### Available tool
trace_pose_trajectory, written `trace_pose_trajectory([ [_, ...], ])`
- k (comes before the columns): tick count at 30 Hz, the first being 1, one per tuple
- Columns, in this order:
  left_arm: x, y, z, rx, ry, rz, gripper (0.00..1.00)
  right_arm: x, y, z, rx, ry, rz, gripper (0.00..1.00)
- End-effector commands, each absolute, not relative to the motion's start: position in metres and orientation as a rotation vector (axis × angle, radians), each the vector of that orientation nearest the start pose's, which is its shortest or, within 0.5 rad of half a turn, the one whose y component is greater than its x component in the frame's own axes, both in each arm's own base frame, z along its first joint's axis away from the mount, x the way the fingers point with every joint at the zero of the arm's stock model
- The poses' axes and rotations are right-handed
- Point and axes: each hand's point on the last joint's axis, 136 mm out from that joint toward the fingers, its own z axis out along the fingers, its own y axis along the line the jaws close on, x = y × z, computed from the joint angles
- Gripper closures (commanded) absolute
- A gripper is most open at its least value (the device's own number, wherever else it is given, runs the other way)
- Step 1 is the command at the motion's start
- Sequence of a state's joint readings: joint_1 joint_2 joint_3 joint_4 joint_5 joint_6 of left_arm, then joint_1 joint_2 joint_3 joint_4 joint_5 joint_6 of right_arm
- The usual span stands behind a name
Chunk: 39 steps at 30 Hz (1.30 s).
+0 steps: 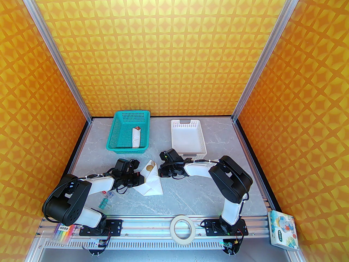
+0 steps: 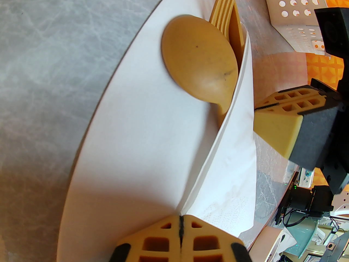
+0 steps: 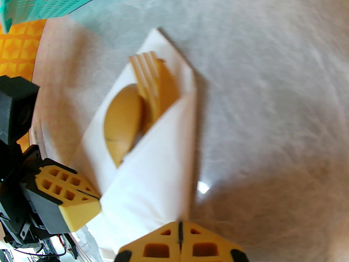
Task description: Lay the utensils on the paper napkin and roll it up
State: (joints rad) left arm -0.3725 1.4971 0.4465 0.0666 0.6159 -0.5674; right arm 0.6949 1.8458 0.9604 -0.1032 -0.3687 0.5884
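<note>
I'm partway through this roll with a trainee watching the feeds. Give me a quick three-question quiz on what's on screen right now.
1. True or false: a flap of the paper napkin is folded over the handles of the spoon and fork.
2. On the left hand, the jaws stand: A wide open; B shut; C clamped around the spoon.
3. Fill in: the white roll with a red-brown tip lies in the ____ basket.
Key: 1 true; 2 B; 3 teal.
</note>
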Motion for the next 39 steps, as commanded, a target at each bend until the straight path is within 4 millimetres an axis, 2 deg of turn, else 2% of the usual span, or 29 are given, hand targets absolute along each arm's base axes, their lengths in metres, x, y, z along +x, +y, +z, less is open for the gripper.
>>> trace_pose_trajectory([
  [1, 0.220, -0.180, -0.013, -0.065, 2.822, -0.973, 1.00, 0.288, 0.312, 0.022, -0.313, 2.741, 0.871, 1.00],
  [6, 0.220, -0.181, -0.013, -0.062, 2.823, -0.974, 1.00, 0.295, 0.322, 0.050, -0.328, 2.679, 0.925, 1.00],
  [12, 0.219, -0.181, -0.014, -0.062, 2.824, -0.973, 1.00, 0.303, 0.335, 0.059, -0.333, 2.636, 0.990, 1.00],
  [24, 0.220, -0.181, -0.013, -0.060, 2.822, -0.973, 1.00, 0.310, 0.343, 0.035, -0.334, 2.672, 0.989, 1.00],
  [33, 0.220, -0.181, -0.013, -0.060, 2.824, -0.972, 1.00, 0.305, 0.327, 0.011, -0.323, 2.745, 0.874, 1.00],
  [39, 0.219, -0.181, -0.014, -0.061, 2.829, -0.971, 1.00, 0.305, 0.320, 0.008, -0.328, 2.758, 0.828, 1.00],
])
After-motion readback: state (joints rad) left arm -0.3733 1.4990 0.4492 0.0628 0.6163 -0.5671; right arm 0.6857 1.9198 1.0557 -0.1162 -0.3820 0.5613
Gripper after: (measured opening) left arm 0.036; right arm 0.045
